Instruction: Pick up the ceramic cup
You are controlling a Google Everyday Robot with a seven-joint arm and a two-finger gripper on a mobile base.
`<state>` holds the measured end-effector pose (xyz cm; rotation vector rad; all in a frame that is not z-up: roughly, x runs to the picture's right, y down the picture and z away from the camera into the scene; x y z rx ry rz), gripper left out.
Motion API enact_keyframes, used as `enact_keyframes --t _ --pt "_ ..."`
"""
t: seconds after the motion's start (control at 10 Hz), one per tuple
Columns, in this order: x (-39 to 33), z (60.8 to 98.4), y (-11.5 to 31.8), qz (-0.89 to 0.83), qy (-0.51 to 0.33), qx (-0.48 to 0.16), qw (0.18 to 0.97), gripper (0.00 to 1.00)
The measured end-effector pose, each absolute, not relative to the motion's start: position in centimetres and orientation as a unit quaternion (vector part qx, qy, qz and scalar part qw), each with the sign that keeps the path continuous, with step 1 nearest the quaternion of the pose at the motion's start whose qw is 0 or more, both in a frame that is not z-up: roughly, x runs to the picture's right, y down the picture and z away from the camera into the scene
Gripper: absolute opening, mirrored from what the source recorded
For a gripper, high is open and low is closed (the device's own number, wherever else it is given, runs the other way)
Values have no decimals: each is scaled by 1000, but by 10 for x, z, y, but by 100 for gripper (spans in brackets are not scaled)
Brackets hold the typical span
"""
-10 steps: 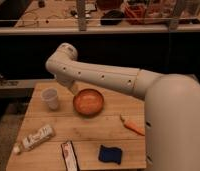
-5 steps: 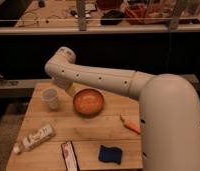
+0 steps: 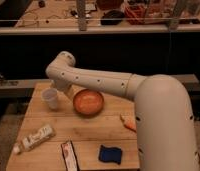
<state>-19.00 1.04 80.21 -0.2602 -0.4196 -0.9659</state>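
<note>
The ceramic cup (image 3: pixel 51 98) is small and whitish and stands upright on the left part of the wooden table (image 3: pixel 100 131). My white arm reaches in from the lower right and bends above the cup. My gripper (image 3: pixel 68 90) hangs down from the bend, just right of the cup, between it and the orange bowl (image 3: pixel 88 101). The forearm hides most of the gripper. I cannot tell whether it touches the cup.
A white tube-like bottle (image 3: pixel 35 137) lies at the front left. A flat white packet with dark edges (image 3: pixel 69 155) and a blue sponge (image 3: pixel 109 153) lie at the front edge. A small orange item (image 3: pixel 128 123) lies to the right, beside my arm. A dark shelf stands behind the table.
The bend of the arm has dropped slightly lower over the cup. The cup and the other things have not moved.
</note>
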Motion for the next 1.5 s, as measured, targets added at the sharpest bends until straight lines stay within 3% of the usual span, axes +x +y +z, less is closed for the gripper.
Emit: enact_keyframes --t 1.5 --pt "-221 852 46 -486 -236 -140 830 80"
